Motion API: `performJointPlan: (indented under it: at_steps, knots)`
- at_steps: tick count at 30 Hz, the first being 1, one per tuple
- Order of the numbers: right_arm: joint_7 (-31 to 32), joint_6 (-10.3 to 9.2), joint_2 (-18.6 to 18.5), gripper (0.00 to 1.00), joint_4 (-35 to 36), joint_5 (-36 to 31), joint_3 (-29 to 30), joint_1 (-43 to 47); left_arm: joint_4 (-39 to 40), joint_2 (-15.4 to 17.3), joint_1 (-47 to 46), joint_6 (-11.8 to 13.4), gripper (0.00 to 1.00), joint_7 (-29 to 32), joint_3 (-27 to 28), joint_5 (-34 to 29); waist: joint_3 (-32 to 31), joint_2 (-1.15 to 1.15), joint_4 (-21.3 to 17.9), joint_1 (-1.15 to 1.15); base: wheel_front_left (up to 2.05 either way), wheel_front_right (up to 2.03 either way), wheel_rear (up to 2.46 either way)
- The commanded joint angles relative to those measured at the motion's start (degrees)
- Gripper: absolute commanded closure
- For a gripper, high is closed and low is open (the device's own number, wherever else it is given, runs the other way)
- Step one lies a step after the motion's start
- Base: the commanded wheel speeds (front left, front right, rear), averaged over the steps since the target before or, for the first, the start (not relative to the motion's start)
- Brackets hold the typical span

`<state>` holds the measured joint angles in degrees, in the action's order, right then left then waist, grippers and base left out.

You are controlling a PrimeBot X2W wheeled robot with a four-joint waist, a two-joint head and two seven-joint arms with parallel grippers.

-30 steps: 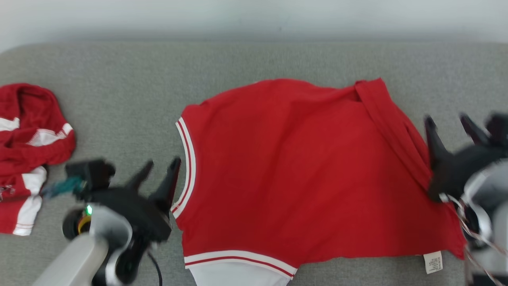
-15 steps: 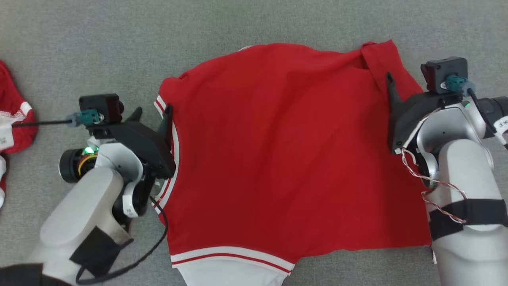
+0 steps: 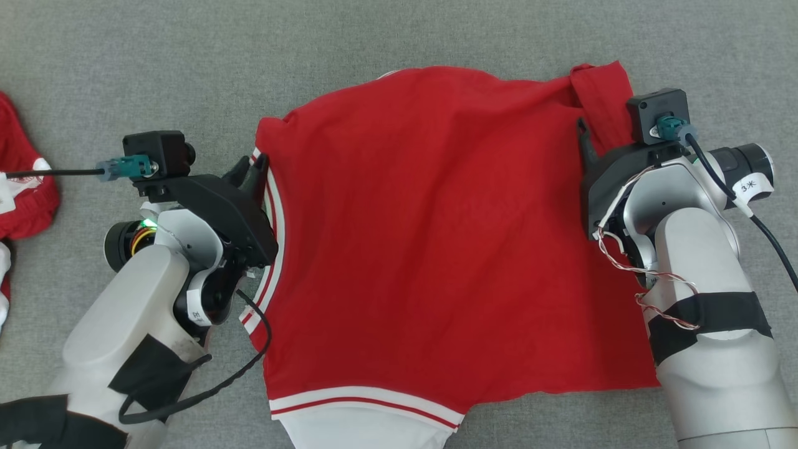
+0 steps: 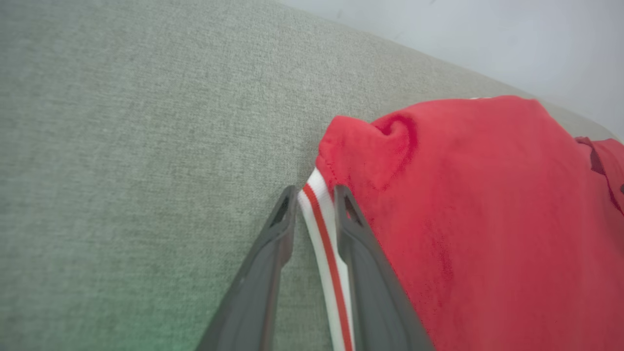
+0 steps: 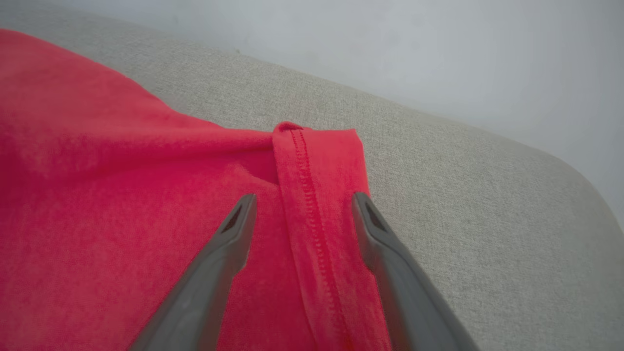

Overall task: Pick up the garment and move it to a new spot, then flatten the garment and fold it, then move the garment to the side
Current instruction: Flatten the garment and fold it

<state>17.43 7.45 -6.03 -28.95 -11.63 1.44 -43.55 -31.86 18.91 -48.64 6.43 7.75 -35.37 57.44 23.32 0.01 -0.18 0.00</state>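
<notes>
1. Head view: garment, red, lies spread fairly flat mid-frame on grey cushion. A white/red striped trim runs down its L edge & along the btm edge. A white panel pokes out below that.
2. Head view, arms: left gripper sits at the garment's upper-L corner, tips at the striped trim. The right gripper is over the upper-R corner, beside a folded-over strip of hem. One of its fingers shows; the other is hidden under that arm's camera block. Another red/white piece of clothing lies at the far L edge, well apart from the garment.
3. Left wrist view: fingers are narrow, w/ the striped trim running lengthwise btwn them, its edges touching both. The trim lies flat there, not bunched, so can't tell if it's really pinched. The garment corner just past the tips is puckered. A pale wall shows beyond the cushion.
4. Right wrist view: fingers are wide apart, straddling the folded-over strip & its stitched seam. One finger is over the main red cloth; the other is at the strip's outer edge, where the cushion begins. They're not closed on the cloth.
</notes>
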Motion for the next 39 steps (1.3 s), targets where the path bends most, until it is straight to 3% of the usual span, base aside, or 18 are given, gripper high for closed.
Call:
performJointPlan:
  at_steps: [1,6,16,24,26,27,31,36,38,39]
  knots:
    - [-0.3,0.05,0.1,0.0,-0.4,-0.3,-0.2,-0.5,0.0,0.3,0.4,-0.7,1.0,0.4,0.1,0.8,-0.2,-0.01,0.0,0.0,0.0,0.0,0.0]
    - [0.4,0.05,0.6,0.0,-1.1,-1.0,-0.2,-0.8,0.1,-0.2,1.0,-2.3,1.0,-0.2,2.0,3.2,-0.3,-0.01,-0.3,0.0,0.0,0.0,0.0]
    - [0.8,0.05,2.0,0.0,-1.2,-4.0,-0.1,-0.3,2.2,3.3,2.8,-1.9,1.0,-1.8,8.0,7.9,0.0,-0.01,-0.8,0.0,0.0,0.0,0.0]
    - [-1.2,0.05,2.5,0.0,-2.2,-9.8,0.3,-0.7,5.0,4.9,3.9,-0.9,1.0,-1.1,8.9,8.4,0.6,-0.01,-0.7,0.0,0.0,0.0,0.0]
    - [-2.1,0.05,2.5,0.43,-2.0,-11.3,1.6,-1.2,5.5,4.6,4.1,-0.7,1.0,-0.8,8.7,8.3,0.7,-0.01,-0.6,0.0,0.0,0.0,0.0]
    - [-2.8,0.05,2.6,0.76,-1.7,-12.2,2.6,-1.2,5.7,4.5,4.1,-0.6,1.0,-0.9,8.6,8.3,0.8,-0.01,-0.6,0.0,0.0,0.0,0.0]
    - [-5.3,0.05,3.0,1.0,-0.3,-13.6,6.3,-1.6,6.4,4.5,4.0,-0.4,1.0,-2.0,9.1,8.1,0.7,-0.01,-0.5,0.0,0.0,0.0,0.0]
    - [-5.8,0.05,3.2,1.0,-1.0,-11.9,9.8,-2.1,6.5,5.2,4.1,-0.6,1.0,-3.9,10.2,8.1,-0.4,-0.01,-0.7,0.0,0.0,0.0,0.0]
    - [-6.4,0.05,3.2,1.0,-2.1,-11.7,7.9,-2.4,6.4,5.3,4.1,-0.7,1.0,-3.4,10.1,8.3,-0.7,-0.01,-0.8,0.0,0.0,0.0,0.0]
    - [-6.5,0.05,3.3,0.51,-2.9,-10.7,6.8,-2.6,6.5,5.3,4.3,-0.7,1.0,-3.1,9.9,8.4,-0.8,-0.01,-0.8,0.0,0.0,0.0,0.0]
